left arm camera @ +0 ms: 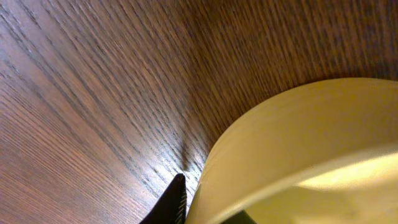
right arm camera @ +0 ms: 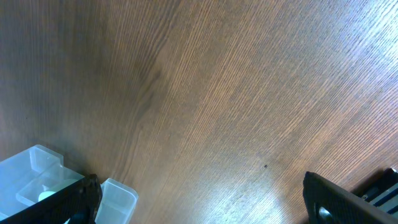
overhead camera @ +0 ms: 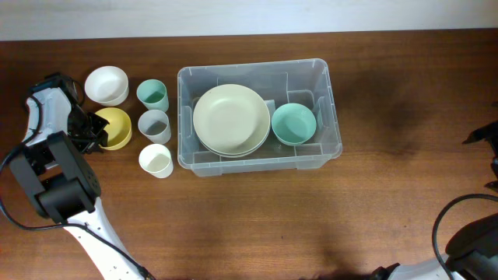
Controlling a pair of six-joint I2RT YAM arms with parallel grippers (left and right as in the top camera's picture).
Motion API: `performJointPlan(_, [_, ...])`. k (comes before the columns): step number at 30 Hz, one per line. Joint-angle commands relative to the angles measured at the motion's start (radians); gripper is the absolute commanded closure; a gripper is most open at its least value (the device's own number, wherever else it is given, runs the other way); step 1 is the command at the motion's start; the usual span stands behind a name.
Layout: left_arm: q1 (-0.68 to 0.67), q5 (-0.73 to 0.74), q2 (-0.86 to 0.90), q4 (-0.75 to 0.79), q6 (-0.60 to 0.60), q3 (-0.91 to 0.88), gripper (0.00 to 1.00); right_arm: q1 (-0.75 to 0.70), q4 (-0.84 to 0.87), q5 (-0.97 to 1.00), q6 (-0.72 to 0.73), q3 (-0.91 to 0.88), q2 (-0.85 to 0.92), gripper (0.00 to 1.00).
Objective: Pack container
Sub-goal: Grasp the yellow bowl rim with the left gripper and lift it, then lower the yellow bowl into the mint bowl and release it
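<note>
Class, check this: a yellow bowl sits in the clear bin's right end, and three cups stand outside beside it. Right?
No: the overhead view shows the bowl in the container is teal, not yellow. Three cups do stand outside beside it.

Dark brown wood-grain surface point(overhead camera: 249, 225) fills nearly the whole overhead view; a pale strip point(overhead camera: 233, 15), wall or floor, runs along its 12 o'clock edge; soft glare brightens the grain in both wrist views.
</note>
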Motion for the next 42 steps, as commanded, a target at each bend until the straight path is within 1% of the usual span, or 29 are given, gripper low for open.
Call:
performJointPlan(1, [0.011, -0.001, 0.001, -0.019, 0.008, -0.002, 0.91, -0.002, 0.000, 0.005, 0.008, -0.006, -0.003, 0.01])
performJointPlan(4, [0.019, -0.004, 0.001, -0.043, 0.008, 0.010, 0.99, -0.002, 0.000, 0.005, 0.008, -0.006, -0.003, 0.01])
performJointPlan(9, [0.042, -0.004, 0.001, -0.105, 0.018, 0.060, 0.99, -0.002, 0.000, 0.005, 0.008, -0.006, -0.003, 0.01])
performJointPlan(13, [0.065, -0.013, 0.001, -0.192, 0.023, 0.144, 0.99, -0.002, 0.000, 0.005, 0.008, -0.006, -0.003, 0.01])
performJointPlan(18, [0.095, -0.011, 0.001, -0.345, 0.023, 0.319, 0.99, -0.002, 0.000, 0.005, 0.008, -0.006, -0.003, 0.01])
performJointPlan(23, [0.091, -0.011, 0.001, -0.476, 0.042, 0.546, 0.99, -0.002, 0.000, 0.005, 0.008, -0.006, -0.003, 0.01])
performJointPlan(25, [0.083, 0.016, -0.005, -0.481, 0.079, 0.624, 0.99, -0.002, 0.000, 0.005, 0.008, -0.006, -0.003, 0.01])
performJointPlan(29, [0.045, 0.075, -0.050, -0.480, 0.084, 0.745, 0.99, -0.002, 0.000, 0.005, 0.008, -0.006, -0.003, 0.01])
performJointPlan(32, [-0.019, 0.119, -0.105, -0.480, 0.085, 0.820, 0.99, -0.002, 0.000, 0.005, 0.008, -0.006, -0.003, 0.01])
performJointPlan(36, [-0.154, 0.142, -0.167, -0.468, 0.104, 0.851, 0.99, -0.002, 0.000, 0.005, 0.008, -0.006, -0.003, 0.01])
performJointPlan(40, [-0.354, 0.146, -0.190, -0.423, 0.119, 0.851, 0.99, -0.002, 0.000, 0.005, 0.008, -0.006, -0.003, 0.01])
performJointPlan(42, [-0.500, 0.143, -0.183, -0.381, 0.122, 0.848, 0.99, -0.002, 0.000, 0.005, 0.008, -0.006, -0.003, 0.01])
